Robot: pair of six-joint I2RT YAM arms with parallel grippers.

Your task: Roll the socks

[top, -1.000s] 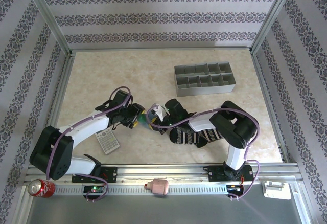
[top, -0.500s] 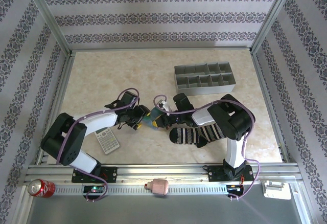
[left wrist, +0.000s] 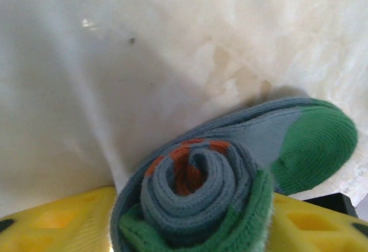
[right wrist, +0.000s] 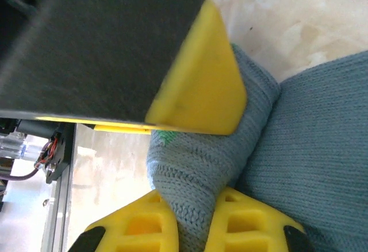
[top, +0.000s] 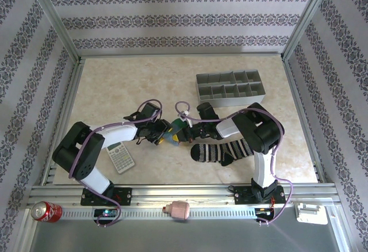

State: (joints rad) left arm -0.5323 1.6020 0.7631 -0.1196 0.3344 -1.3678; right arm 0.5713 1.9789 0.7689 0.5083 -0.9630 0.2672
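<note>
The blue-grey sock (left wrist: 195,189) is wound into a tight roll with orange showing at its core, and its green toe (left wrist: 313,145) lies flat on the table. My left gripper (left wrist: 192,226) is closing on the roll, one yellow finger (left wrist: 57,223) on each side. My right gripper (right wrist: 192,217) is shut on a fold of the same sock (right wrist: 198,165). From above, the two grippers (top: 156,134) (top: 188,130) meet at the sock (top: 172,132) in mid-table. The black-and-white striped sock (top: 221,151) lies flat under the right arm.
A grey calculator (top: 121,157) lies beside the left arm. A grey compartment tray (top: 230,89) stands at the back right. A red can (top: 45,210) and a pink object (top: 180,209) rest on the front rail. Patterned walls enclose the table.
Both grippers have shifted slightly to the right with the sock between them. The left arm has reached slightly farther out, and its jaws have narrowed onto the roll.
</note>
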